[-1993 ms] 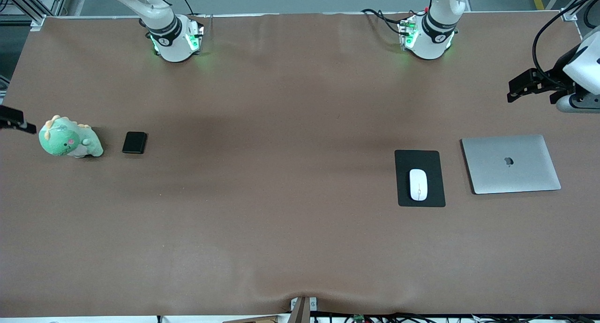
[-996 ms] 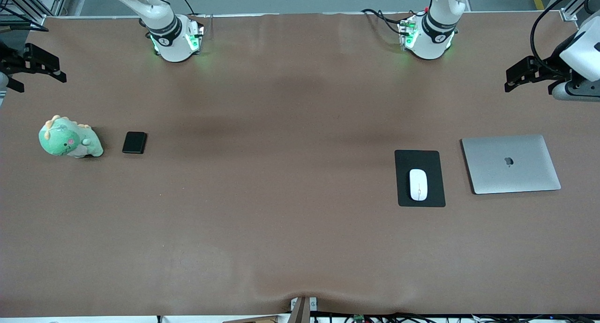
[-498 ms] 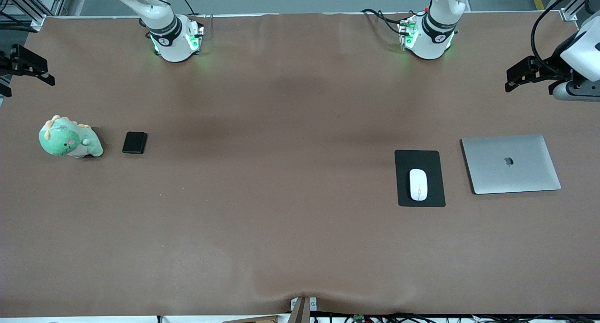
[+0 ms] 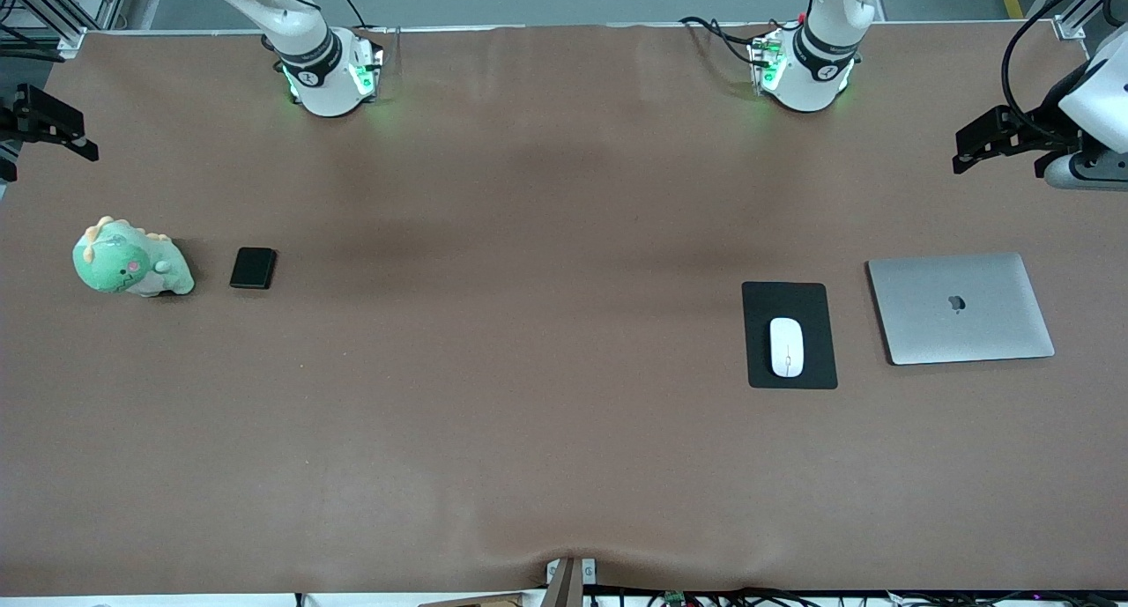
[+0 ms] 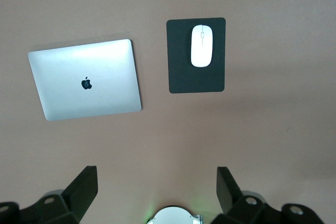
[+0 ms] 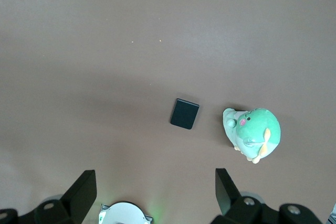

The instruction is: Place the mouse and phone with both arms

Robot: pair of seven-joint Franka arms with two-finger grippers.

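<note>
The white mouse (image 4: pixel 787 347) lies on a black mouse pad (image 4: pixel 789 300) toward the left arm's end of the table. It also shows in the left wrist view (image 5: pixel 200 45). The small black phone (image 4: pixel 253 268) lies flat beside a green plush dinosaur (image 4: pixel 128 259) toward the right arm's end, and it shows in the right wrist view (image 6: pixel 185 114). My left gripper (image 4: pixel 962 153) hangs open and empty, high over its end of the table, well apart from the mouse. My right gripper (image 4: pixel 75 136) hangs open and empty, high over its end, well apart from the phone.
A closed silver laptop (image 4: pixel 961 307) lies beside the mouse pad, toward the left arm's end. The two arm bases (image 4: pixel 330 70) (image 4: pixel 802 65) glow green at the table's back edge. The brown table cover (image 4: pixel 529 369) is bare in the middle.
My right gripper has risen from beside the plush dinosaur toward its base's side of the table, then held. The left gripper has barely shifted. Mouse and phone have not moved.
</note>
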